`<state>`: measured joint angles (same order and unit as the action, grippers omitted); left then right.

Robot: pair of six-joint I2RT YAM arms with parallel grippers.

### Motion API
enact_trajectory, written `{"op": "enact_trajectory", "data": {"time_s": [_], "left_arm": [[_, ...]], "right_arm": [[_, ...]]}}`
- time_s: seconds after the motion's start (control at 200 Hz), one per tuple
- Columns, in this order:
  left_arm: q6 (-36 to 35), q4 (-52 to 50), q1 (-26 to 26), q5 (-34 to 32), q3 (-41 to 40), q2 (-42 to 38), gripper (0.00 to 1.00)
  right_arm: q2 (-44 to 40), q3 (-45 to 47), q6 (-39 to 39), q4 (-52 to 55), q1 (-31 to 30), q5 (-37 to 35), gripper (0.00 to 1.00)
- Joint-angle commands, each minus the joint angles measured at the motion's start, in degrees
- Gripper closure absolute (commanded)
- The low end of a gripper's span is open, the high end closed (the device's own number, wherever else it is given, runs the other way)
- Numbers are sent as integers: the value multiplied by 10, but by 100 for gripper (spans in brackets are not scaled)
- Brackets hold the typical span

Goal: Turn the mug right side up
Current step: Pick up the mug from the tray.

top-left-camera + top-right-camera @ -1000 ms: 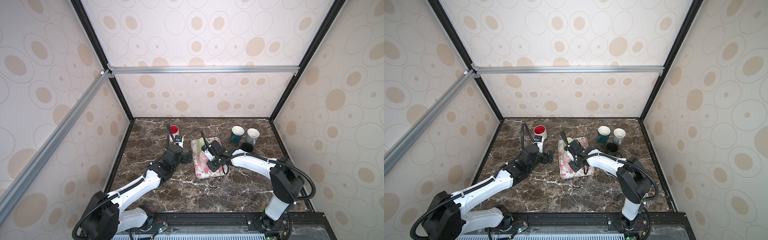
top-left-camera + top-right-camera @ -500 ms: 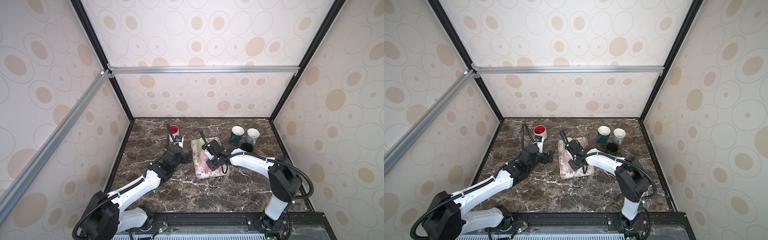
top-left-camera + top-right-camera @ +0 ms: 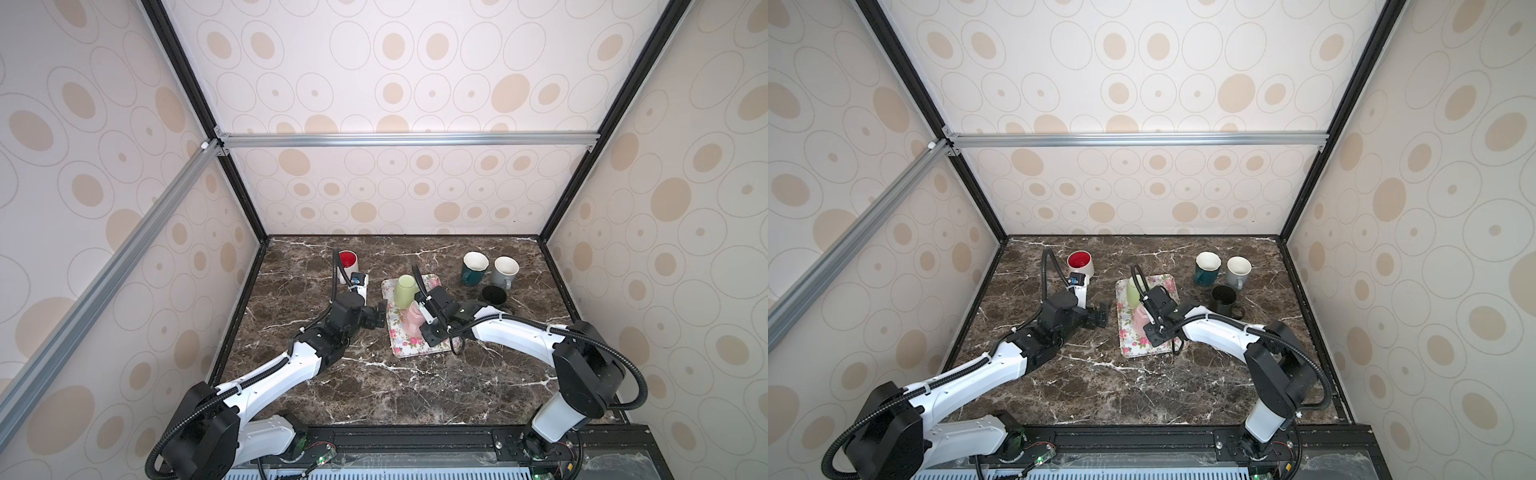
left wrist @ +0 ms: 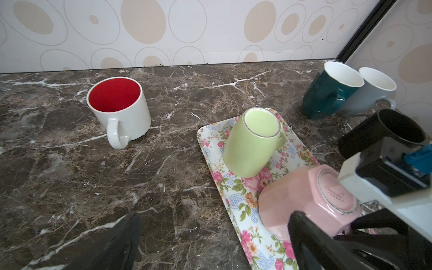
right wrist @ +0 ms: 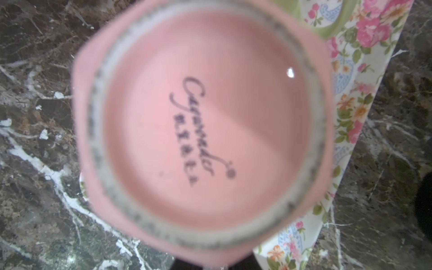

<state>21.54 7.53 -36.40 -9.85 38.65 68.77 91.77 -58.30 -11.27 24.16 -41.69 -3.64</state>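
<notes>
While I supervise this cell remotely, I take the floral tray (image 3: 411, 349) as the reference for every position.

Task object: the pink mug (image 3: 413, 319) sits over the tray's middle, bottom up. In the left wrist view the mug is tilted, its base turned toward the right arm's wrist camera. In the right wrist view that base, with a printed maker's mark, fills most of the picture. I cannot tell whether the mug's lower rim touches the tray.

I find the right gripper (image 3: 423, 322) at the pink mug, reaching in from the tray's right-arm side. Its fingers are drawn narrow and grip the mug. The part they clamp is hidden behind the mug body.

I find the left gripper (image 3: 379, 316) just beside the tray's long edge on the left-arm side, apart from both mugs on the tray. Its fingers (image 4: 121, 238) are spread wide and hold nothing.

Other items:
- A green mug (image 3: 405, 291) stands bottom up on the tray's far end, just beside the pink mug.
- A white mug (image 3: 348, 262) with a red interior stands upright on the marble tabletop (image 3: 374, 395), beyond the tray's far corner on the left-arm side.
- A teal mug (image 3: 473, 269) and a grey mug (image 3: 505, 272) stand upright side by side beyond the tray's far corner on the right-arm side.
- A black mug (image 3: 492, 296) stands upright between that pair and the tray, near the tray's right-arm edge.
</notes>
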Motion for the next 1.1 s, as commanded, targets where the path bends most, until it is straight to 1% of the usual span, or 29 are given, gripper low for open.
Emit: {"op": "enact_trajectory", "data": {"time_s": [0.0, 0.11, 0.295, 0.38, 0.45, 0.625, 0.79, 0.955, 1.025, 1.095], "left_arm": [[18, 22, -4, 23, -4, -8, 2], [27, 37, -5, 43, -16, -9, 2], [48, 75, -4, 86, -36, -9, 2], [55, 82, -4, 97, -42, -8, 2], [59, 109, -4, 109, -43, -5, 2], [79, 148, -4, 158, -46, 11, 2], [91, 179, -4, 192, -54, 13, 2], [103, 216, -4, 241, -60, 15, 2], [111, 232, -6, 251, -60, 17, 2], [109, 232, -6, 254, -52, 21, 2]], "right_arm": [[-43, 26, -38, -52, 18, 33, 100], [-71, 56, -54, -89, 38, 65, 100], [-108, 78, -68, -119, 59, 89, 100], [-124, 78, -71, -122, 63, 92, 100], [-137, 78, -73, -126, 65, 94, 100], [-173, 86, -79, -146, 77, 101, 100], [-208, 97, -79, -159, 88, 100, 100], [-251, 122, -95, -202, 109, 127, 100], [-265, 129, -100, -219, 116, 136, 100], [-269, 122, -92, -208, 117, 135, 100]]}}
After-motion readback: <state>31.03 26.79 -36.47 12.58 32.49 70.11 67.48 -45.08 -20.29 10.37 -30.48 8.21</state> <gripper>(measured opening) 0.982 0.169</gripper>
